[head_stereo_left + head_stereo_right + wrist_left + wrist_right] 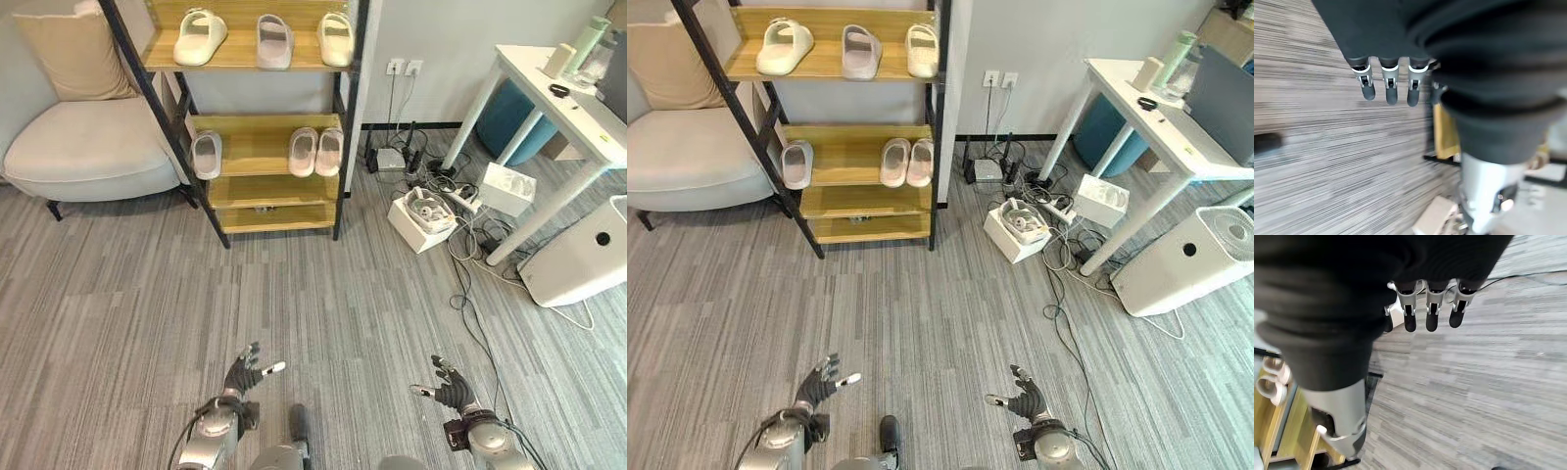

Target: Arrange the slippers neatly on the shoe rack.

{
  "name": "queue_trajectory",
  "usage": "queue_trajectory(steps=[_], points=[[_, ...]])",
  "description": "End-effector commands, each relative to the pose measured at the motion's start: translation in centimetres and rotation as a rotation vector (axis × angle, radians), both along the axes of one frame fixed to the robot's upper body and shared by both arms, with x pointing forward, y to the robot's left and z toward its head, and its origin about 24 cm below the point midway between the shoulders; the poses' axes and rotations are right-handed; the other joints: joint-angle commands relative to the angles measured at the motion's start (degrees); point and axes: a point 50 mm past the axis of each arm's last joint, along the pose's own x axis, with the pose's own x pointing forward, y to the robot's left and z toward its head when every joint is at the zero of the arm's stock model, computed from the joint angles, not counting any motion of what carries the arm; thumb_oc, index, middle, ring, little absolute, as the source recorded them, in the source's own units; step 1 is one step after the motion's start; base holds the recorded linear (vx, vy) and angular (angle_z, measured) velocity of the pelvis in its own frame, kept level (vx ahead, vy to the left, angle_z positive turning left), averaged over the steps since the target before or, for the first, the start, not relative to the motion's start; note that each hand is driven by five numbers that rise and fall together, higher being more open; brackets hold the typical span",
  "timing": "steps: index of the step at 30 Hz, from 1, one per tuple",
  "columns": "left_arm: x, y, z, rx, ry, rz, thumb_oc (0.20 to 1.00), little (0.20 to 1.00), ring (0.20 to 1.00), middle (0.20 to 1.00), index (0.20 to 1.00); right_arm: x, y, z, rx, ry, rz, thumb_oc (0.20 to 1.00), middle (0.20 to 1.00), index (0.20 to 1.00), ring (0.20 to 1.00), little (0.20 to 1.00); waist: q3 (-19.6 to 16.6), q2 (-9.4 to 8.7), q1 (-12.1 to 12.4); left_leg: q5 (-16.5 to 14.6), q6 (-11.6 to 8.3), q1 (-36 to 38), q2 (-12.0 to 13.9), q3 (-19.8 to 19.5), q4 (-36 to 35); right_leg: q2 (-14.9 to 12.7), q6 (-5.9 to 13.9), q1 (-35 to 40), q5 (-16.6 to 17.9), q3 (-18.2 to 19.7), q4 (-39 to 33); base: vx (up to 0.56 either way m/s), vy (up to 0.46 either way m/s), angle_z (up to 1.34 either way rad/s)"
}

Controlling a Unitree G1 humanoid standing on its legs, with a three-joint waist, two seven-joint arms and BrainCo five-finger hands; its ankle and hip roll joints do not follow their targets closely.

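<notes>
Pale slippers (pixel 275 41) all sit on wooden shoe rack (pixel 259 147) at 12 o'clock; task looks unfinished. Left hand (pixel 242 377) and right hand (pixel 451 387) relaxed, empty, well above floor.

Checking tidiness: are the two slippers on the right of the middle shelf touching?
Touching: in the left eye view the left slipper and right slipper lie side by side without a visible gap.

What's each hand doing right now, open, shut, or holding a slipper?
Left hand: open, fingers relaxed, holding nothing, well above the floor.
Right hand: open, fingers relaxed, holding nothing, well above the floor.
</notes>
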Motion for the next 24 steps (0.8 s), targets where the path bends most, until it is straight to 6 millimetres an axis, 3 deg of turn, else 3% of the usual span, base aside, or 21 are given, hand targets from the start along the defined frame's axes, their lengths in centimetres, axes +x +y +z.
queue_trajectory(steps=[1,4,7,9,11,12,15,17,18,20,22,24], points=[[0.4,1.1,1.3,0.017,-0.079,0.019,1.0,1.0,1.0,1.0,1.0,2.4,0.1,2.1,0.027,-0.121,-0.006,1.0,1.0,1.0,1.0,1.0,2.39,0.53,1.04,-6.28,-9.21,3.54,4.06,1.19,1.51,-0.54,-0.41,3.19,18.72,0.5,-17.84,0.22,0.068,0.38],[0.8,0.9,1.6,0.008,-0.096,0.017,1.0,1.0,1.0,1.0,1.0,2.4,-0.2,2.2,0.028,-0.127,-0.023,1.0,1.0,1.0,1.0,1.0,3.01,1.06,0.1,-7.85,-9.48,6.31,3.59,0.37,0.95,0.18,-1.32,1.5,16.79,-2.33,-24.4,0.23,-0.003,0.16],[1.3,0.8,1.7,0.008,-0.099,0.016,1.0,1.0,1.0,1.0,1.0,2.1,-0.6,1.9,0.039,-0.116,-0.062,1.0,1.0,1.0,1.0,1.0,3.68,0.62,-1.67,-10.21,-10.27,9.86,2.9,-0.89,0.67,1.11,-0.41,-1.84,19.32,-3.95,-35.42,0.37,-0.112,0.09],[1.4,0.6,1.7,0.006,-0.102,0.011,1.0,1.0,1.0,1.0,1.0,1.6,-0.7,1.6,0.042,-0.101,-0.073,1.0,1.0,1.0,1.0,1.0,3.65,0.65,-2.53,-11.53,-10.75,11.56,2.98,-1.53,0.92,1.51,0.21,-2.68,20.81,-3.99,-37.4,0.34,-0.127,0.4],[1.4,0.2,1.6,-0.008,-0.102,-0.004,1.0,1.0,1.0,1.0,1.0,0.7,-1.2,1.4,0.035,-0.086,-0.079,1.0,1.0,1.0,1.0,1.0,2.34,0.42,-3.24,-14.65,-11.56,13.16,3.36,-2.58,3.54,2.1,-0.65,-0.81,20.03,-2.81,-38.38,0.48,-0.234,0.55],[1.0,0.0,1.4,-0.036,-0.092,0.012,1.0,1.0,1.0,1.0,1.0,0.4,-1.8,1.4,0.017,-0.077,-0.067,1.0,1.0,1.0,1.0,1.0,1.37,0.73,-2.91,-12.74,-13.68,10.88,5.06,-3.33,13.28,3.64,-2.73,2.68,19.05,-3.27,-39.53,0.41,-0.251,0.7],[1.2,-0.3,1.2,-0.05,-0.083,0.016,1.0,1.0,1.0,1.0,1.0,0.5,-2.8,1.8,-0.013,-0.083,-0.063,1.0,1.0,1.0,1.0,1.0,2.34,-0.64,-2.0,-8.88,-14.94,2.01,5.55,-4.47,24.55,3.41,-4.63,6.44,16.74,-4.01,-40.82,0.25,-0.158,0.2],[0.9,-0.4,0.9,-0.048,-0.066,0.015,1.0,1.0,1.0,1.0,1.0,0.4,-3.1,1.8,-0.016,-0.08,-0.081,1.0,1.0,1.0,1.0,1.0,2.08,-1.28,-1.29,-10.78,-14.05,-0.39,6.25,-3.33,19.42,2.65,-4.1,8.74,15.71,-4.31,-42.44,0.29,0.031,-0.09],[0.7,-0.5,0.8,-0.047,-0.062,0.009,1.0,1.0,1.0,1.0,1.0,0.4,-3.5,1.9,-0.024,-0.084,-0.092,1.0,1.0,1.0,1.0,1.0,1.65,-0.52,-0.62,-7.64,-14.2,-0.9,7.51,-3.34,10.6,2.95,-3.89,9.82,14.73,-4.54,-42.97,0.3,0.133,0.07],[0.5,-0.5,0.7,-0.041,-0.054,0.005,1.0,1.0,1.0,1.0,1.0,0.4,-3.7,1.9,-0.034,-0.088,-0.105,1.0,1.0,1.0,1.0,1.0,1.82,0.44,0.24,-1.45,-15.17,-4.39,8.97,-2.8,4.49,3.79,-4.13,11.9,13.53,-4.73,-43.68,0.31,0.224,-0.17],[0.2,-0.5,0.4,-0.047,-0.039,0.01,1.0,1.0,1.0,1.0,1.0,0.2,-3.3,1.6,-0.034,-0.073,-0.087,1.0,1.0,1.0,1.0,1.0,1.1,1.0,0.34,-0.97,-15.28,-2.03,9.13,-1.93,0.36,4.0,-3.42,13.21,12.4,-4.36,-43.27,0.34,0.303,-1.02],[-0.2,0.0,0.2,-0.032,-0.031,0.019,1.0,1.0,1.0,1.0,1.0,-0.2,-2.3,0.9,-0.002,-0.045,-0.08,1.0,1.0,1.0,1.0,1.0,-0.04,0.0,0.17,-3.03,-13.89,1.29,7.25,0.3,0.67,1.65,-1.89,13.16,12.53,-2.17,-41.99,0.32,0.404,-0.56]])
